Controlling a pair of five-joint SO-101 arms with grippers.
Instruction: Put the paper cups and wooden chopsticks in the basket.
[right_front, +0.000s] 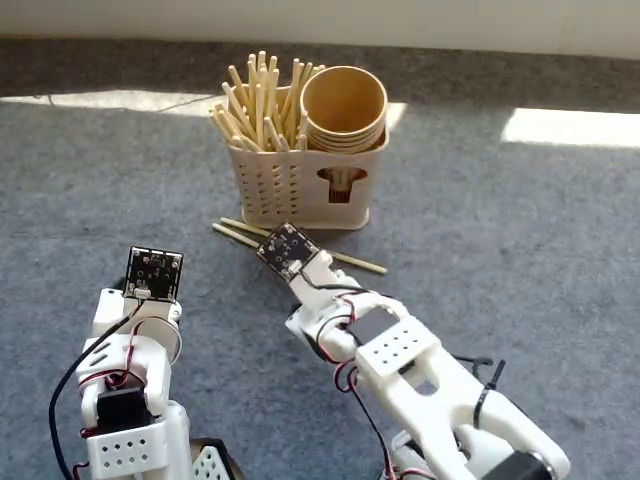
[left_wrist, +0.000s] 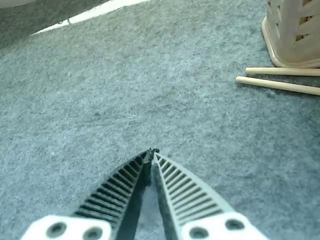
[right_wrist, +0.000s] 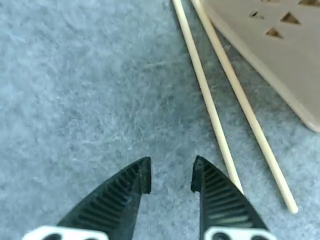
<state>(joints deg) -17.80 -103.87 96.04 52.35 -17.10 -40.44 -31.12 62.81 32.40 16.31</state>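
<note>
A cream perforated basket (right_front: 300, 185) stands on the grey carpet. It holds a bundle of wooden chopsticks (right_front: 258, 100) and a stack of paper cups (right_front: 343, 105). Two loose chopsticks (right_front: 355, 263) lie side by side on the carpet just in front of it. My right gripper (right_wrist: 171, 172) is open and low over the carpet, with the nearer chopstick (right_wrist: 207, 100) running past one fingertip and the other chopstick (right_wrist: 245, 110) beside the basket's base (right_wrist: 270, 50). My left gripper (left_wrist: 151, 152) is shut on nothing, off to the side of the chopstick ends (left_wrist: 277, 85).
Grey carpet spreads all around the basket. My left arm (right_front: 140, 340) and right arm (right_front: 390, 350) sit side by side at the near edge. A sunlit strip (right_front: 570, 127) crosses the carpet behind the basket.
</note>
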